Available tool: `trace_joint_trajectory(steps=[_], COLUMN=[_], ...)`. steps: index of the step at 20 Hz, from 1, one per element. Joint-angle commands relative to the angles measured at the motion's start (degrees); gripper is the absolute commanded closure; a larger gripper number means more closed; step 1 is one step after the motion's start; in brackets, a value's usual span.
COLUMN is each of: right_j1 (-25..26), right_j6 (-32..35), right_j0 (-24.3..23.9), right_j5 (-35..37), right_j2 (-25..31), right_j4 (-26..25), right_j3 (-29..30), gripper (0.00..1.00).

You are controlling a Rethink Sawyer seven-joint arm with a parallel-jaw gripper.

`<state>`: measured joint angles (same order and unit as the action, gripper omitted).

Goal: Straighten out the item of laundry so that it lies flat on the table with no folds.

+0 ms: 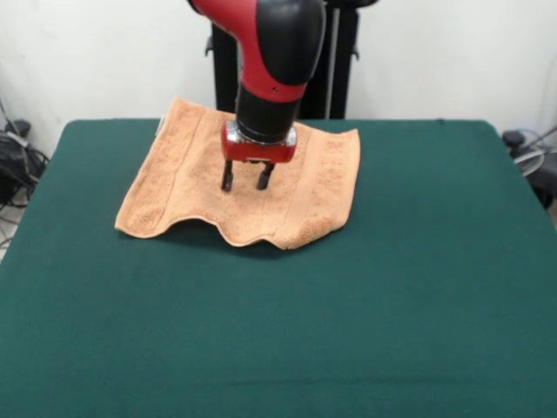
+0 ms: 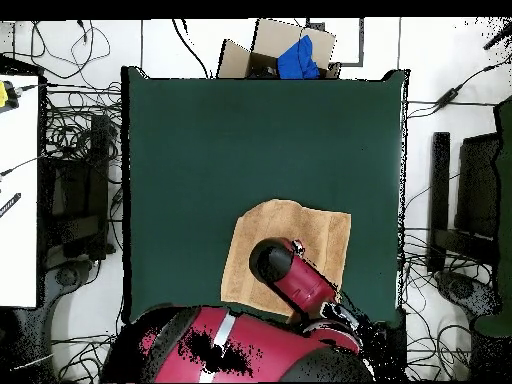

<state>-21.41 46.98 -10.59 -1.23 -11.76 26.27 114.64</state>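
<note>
The orange-tan terry towel (image 1: 187,178) lies on the dark green table (image 1: 278,331) near its far edge, below the robot's pedestal. It is spread out but wavy: its near edge ripples and lifts in humps, and the right part bulges up. A small white label shows at its far left corner. My gripper (image 1: 245,179) hangs straight down over the towel's middle, open, with both dark fingers apart and empty, their tips at or just above the cloth. In the overhead view the arm covers the towel's (image 2: 305,228) lower middle and hides the gripper.
A cardboard box (image 2: 262,50) with a blue thing in it stands beyond the table's edge opposite the robot. Cables and dark equipment lie on the floor on both sides. The black pedestal (image 1: 335,70) stands behind the towel.
</note>
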Motion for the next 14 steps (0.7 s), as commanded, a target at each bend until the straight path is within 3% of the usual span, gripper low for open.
trace_joint_trajectory(steps=[1,5,9,11,14], right_j1=[15.52,16.74,17.72,18.21,18.69], right_j6=[28.21,28.62,23.15,19.31,18.83], right_j0=[1.86,0.89,3.1,2.25,0.28], right_j5=[-11.0,-11.7,-5.93,-5.92,-13.4], right_j2=[17.52,18.89,16.34,16.85,18.83], right_j4=[9.18,10.0,12.29,8.94,1.41], right_j3=[-15.6,-17.61,-21.35,-23.21,-24.39], gripper=[0.0,0.0,0.0,0.0,0.0])
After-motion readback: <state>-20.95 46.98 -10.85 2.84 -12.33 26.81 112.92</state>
